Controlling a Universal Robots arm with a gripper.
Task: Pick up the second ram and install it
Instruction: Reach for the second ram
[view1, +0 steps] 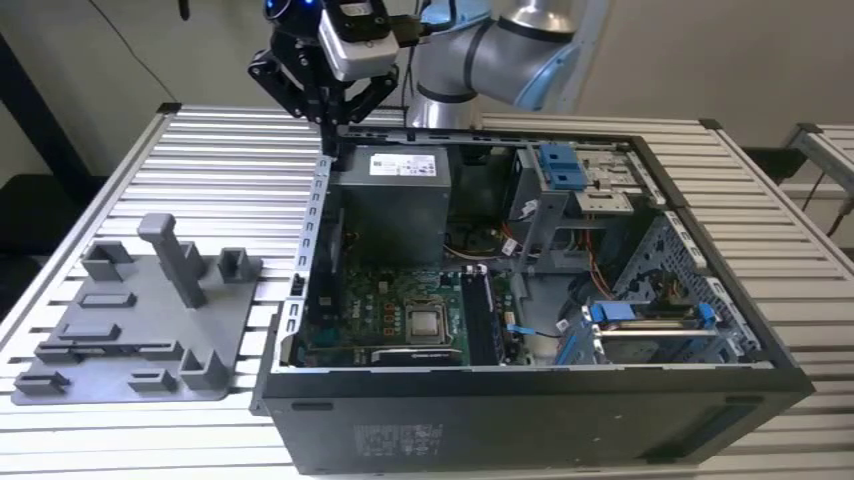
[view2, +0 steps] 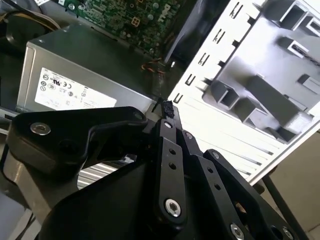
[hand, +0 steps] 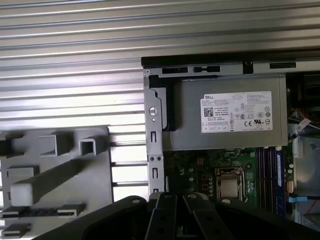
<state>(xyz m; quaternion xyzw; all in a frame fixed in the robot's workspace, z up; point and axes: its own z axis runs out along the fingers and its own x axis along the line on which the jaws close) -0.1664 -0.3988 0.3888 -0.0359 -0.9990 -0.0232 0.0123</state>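
Closest to the wrist cameras, the gripper (view2: 166, 107) hangs above the open computer case's (view1: 534, 420) power-supply corner, jaws together on nothing. Well apart, the second ram (view1: 118, 349) lies flat in the grey tray (view1: 147, 320) on the counter (view1: 214, 160), its long axis running across the exterior view.

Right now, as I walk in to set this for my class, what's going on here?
A robot arm's gripper hangs over a corner of the open PC case, just above the power supply. It is shut and carries no ram. The grey tray lies beside the case, on the exterior view's left. The memory slots sit next to the processor socket. Whether a stick is seated there, I cannot tell.
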